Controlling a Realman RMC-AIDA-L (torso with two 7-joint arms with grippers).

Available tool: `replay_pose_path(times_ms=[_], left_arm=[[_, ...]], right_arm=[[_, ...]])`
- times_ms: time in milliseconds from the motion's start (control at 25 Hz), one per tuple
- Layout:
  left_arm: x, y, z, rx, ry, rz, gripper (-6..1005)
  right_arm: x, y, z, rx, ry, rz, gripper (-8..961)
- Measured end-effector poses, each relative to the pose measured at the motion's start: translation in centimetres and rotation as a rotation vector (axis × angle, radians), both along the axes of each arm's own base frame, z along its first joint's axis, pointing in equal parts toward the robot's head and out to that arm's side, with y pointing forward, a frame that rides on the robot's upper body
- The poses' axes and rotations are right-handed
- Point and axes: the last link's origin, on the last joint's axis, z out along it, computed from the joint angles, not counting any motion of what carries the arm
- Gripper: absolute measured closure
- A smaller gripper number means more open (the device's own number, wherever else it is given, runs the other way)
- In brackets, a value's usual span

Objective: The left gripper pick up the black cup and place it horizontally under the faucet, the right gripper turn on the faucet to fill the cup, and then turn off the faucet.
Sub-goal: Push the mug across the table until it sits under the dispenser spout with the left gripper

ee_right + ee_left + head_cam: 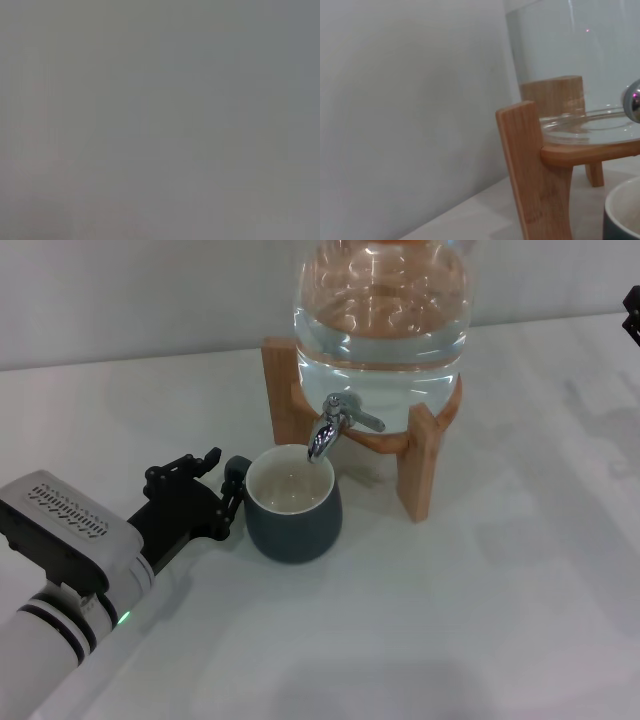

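Big clear glass jar [380, 330] of water sits in a wooden stand [420, 465]. All on a plain white counter [480, 620].

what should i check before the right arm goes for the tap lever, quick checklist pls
1. black cup upright on the table: ok.
2. Cup mouth under the faucet spout: ok, the spout tip hangs over the rim on the jar side, not the centre.
3. left gripper at the cup's handle side, steadying it: cannot tell if it grips.
4. Lever free to reach: ok, nothing in front of it.
5. right gripper ready: not ok, only a dark tip shows at the far right edge of the head view.
6. glass jar seated on its wooden stand: ok.
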Motion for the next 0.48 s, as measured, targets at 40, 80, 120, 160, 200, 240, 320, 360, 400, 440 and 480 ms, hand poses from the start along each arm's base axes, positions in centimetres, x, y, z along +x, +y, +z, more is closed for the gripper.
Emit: replay_pose_path(times_ms=[40, 80, 120, 160, 200, 240, 320, 360, 400, 440, 480], left_arm=[[0.04, -0.02, -0.02, -0.001, 0.000, -0.002, 667], [0.09, -0.03, -0.04, -0.002, -0.001, -0.004, 666], [0.13, -0.05, -0.07, -0.003, -0.002, -0.005, 664], [0.16, -0.06, -0.08, -0.004, -0.003, -0.006, 663], [0.17, -0.08, -0.10, -0.004, -0.003, -0.006, 662], [0.17, -0.09, -0.10, -0.004, -0.004, -0.006, 661], [0.15, -0.11, -0.12, -0.005, -0.004, -0.005, 658], [0.15, -0.12, -0.13, -0.005, -0.004, -0.004, 657], [0.15, -0.12, -0.13, -0.005, -0.003, -0.004, 624], [0.16, -0.10, -0.13, -0.005, -0.003, -0.004, 592], [0.17, -0.09, -0.13, -0.005, -0.004, -0.004, 559]], right_arm=[[0.00, 0.00, 0.00, 0.000, 0.000, 0.000, 109], [0.00, 0.00, 0.00, 0.000, 0.000, 0.000, 109], [0.00, 0.00, 0.00, 0.000, 0.000, 0.000, 109], [0.00, 0.00, 0.00, 0.000, 0.000, 0.000, 109], [0.00, 0.00, 0.00, 0.000, 0.000, 0.000, 109], [0.01, 0.00, 0.00, 0.000, 0.000, 0.000, 109], [0.01, 0.00, 0.01, 0.001, 0.000, -0.001, 109], [0.01, 0.00, 0.01, 0.001, 0.000, -0.001, 109], [0.02, 0.01, 0.03, 0.001, 0.000, -0.001, 109], [0.03, 0.01, 0.05, 0.001, 0.000, -0.001, 109], [0.03, 0.01, 0.07, 0.002, 0.000, -0.001, 109]])
